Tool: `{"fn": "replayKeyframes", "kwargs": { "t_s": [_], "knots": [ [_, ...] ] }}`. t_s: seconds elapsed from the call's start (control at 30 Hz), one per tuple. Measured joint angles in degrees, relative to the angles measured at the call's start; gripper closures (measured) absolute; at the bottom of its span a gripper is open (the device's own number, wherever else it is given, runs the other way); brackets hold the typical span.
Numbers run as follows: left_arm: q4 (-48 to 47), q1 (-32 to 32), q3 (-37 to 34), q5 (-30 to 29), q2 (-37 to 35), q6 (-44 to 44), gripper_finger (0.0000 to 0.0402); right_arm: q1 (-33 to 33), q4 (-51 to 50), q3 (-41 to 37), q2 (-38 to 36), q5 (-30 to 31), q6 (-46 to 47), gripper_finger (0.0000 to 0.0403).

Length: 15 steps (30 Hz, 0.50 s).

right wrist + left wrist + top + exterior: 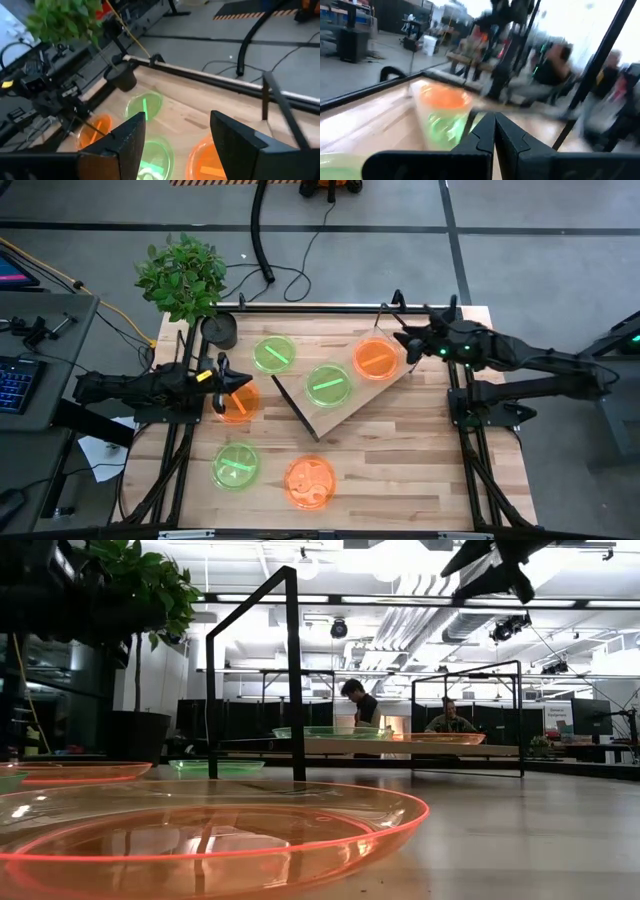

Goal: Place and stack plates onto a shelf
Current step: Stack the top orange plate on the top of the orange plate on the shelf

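Two plates on the shelf, four on the desk, both grippers up near the far half of the desk.

The shelf point(340, 395) lies diagonally mid-desk, carrying a green plate point(329, 384) and an orange plate point(377, 359) close to its far end. The right gripper point(403, 343) hovers just beside that orange plate, jaws released and empty. The left gripper point(224, 377) sits over another orange plate point(238, 402) by the desk's point(400, 460) left edge, jaws clenched, seemingly on nothing. A green plate point(273, 354) lies beside the dark pot point(220, 329); one green point(236, 465) and one orange plate point(311, 481) lie near the front edge, bare wood to their right.
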Motion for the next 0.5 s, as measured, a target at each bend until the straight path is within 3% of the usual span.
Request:
{"fn": "replayKeyframes", "kwargs": {
  "t_s": [0.1,0.33,0.5],
  "knots": [
    [6.3,-0.1,0.0,0.2,0.0,-12.0,0.0401,0.0,-0.1,0.0,-1.6,1.5,0.0,0.0196],
    [20.0,0.0,0.0,-12.7,0.1,-24.8,0.0401,0.0,-0.7,0.0,-1.9,2.3,0.5,0.0196],
    [17.9,-0.1,5.8,-7.1,4.6,-27.4,0.0395,0.0,-1.6,0.0,-1.9,2.3,2.8,0.0196]
  ]
}}
